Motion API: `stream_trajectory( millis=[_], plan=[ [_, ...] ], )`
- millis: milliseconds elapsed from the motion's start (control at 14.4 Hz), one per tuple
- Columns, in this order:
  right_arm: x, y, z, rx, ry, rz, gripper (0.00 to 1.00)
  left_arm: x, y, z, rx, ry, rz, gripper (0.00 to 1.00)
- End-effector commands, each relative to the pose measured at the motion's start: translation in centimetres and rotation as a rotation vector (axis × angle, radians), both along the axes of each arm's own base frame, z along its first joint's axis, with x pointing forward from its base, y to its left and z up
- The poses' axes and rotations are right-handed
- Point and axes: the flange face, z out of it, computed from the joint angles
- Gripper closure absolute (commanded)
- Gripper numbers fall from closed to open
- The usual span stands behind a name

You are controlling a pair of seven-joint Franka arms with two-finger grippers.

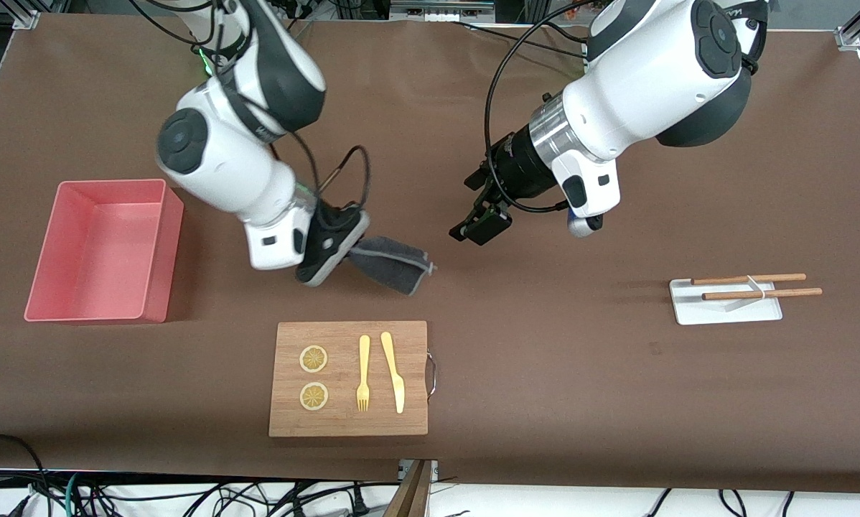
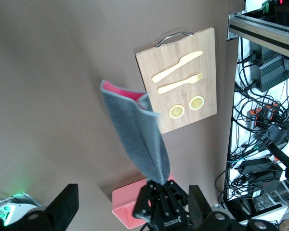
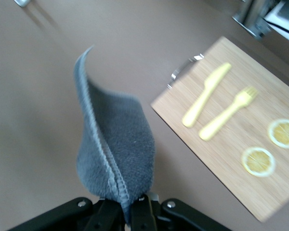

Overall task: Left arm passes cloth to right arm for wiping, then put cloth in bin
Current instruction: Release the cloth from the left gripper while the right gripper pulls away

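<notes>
**The right gripper holds the cloth up over the table**

The right gripper [image 1: 345, 244] hangs in the air over the middle of the brown table [image 1: 545, 373]. Its two fingers are pinched tight on one edge of the cloth [image 1: 393, 263]. The cloth sticks out sideways from the fingers and does not touch the table. It is over the bare spot between the bin [image 1: 103, 250] and the left gripper [image 1: 473, 228]. Most of what shows is the dark grey side. In the left wrist view a strip of bright pink shows along the loose end of the cloth [image 2: 137, 132].

The left gripper is up in the air too, over the middle of the table, a little toward the edge where the robots stand. Its fingers are spread apart and hold nothing. It is near the loose end of the cloth but does not touch it.

The bin sits by the table edge at the right arm's end. It has nothing in it.

A wooden board [image 1: 349, 379] lies near the table edge closest to the front camera. On it are two lemon slices [image 1: 314, 378], a yellow fork [image 1: 363, 373] and a yellow knife [image 1: 393, 372].

A small white tray [image 1: 724, 301] with two wooden sticks [image 1: 756, 286] across it sits toward the left arm's end.
</notes>
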Motion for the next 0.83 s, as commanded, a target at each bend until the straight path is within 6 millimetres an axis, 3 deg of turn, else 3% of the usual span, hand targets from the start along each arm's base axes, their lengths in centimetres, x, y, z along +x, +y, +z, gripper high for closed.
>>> stream_trajectory(
  millis=[0, 208, 417, 764],
  plan=[
    [1.9, -4.2, -2.6, -0.027, 0.042, 0.031, 1.0, 0.4, 0.7, 0.5, 0.085, -0.097, -0.083, 0.0],
    [2.7, -9.3, -5.8, -0.081, 0.1, 0.032, 1.0, 0.3, 2.4, -0.8, 0.215, -0.155, -0.296, 0.0],
    [1.6, -15.7, -9.5, -0.136, 0.206, -0.042, 1.0, 1.5, 6.7, -2.2, 0.327, -0.202, -0.553, 0.0],
    [-1.3, -24.2, -12.0, -0.253, 0.297, -0.122, 1.0, 4.1, 18.0, -3.3, 0.383, -0.277, -0.97, 0.0]
  ],
)
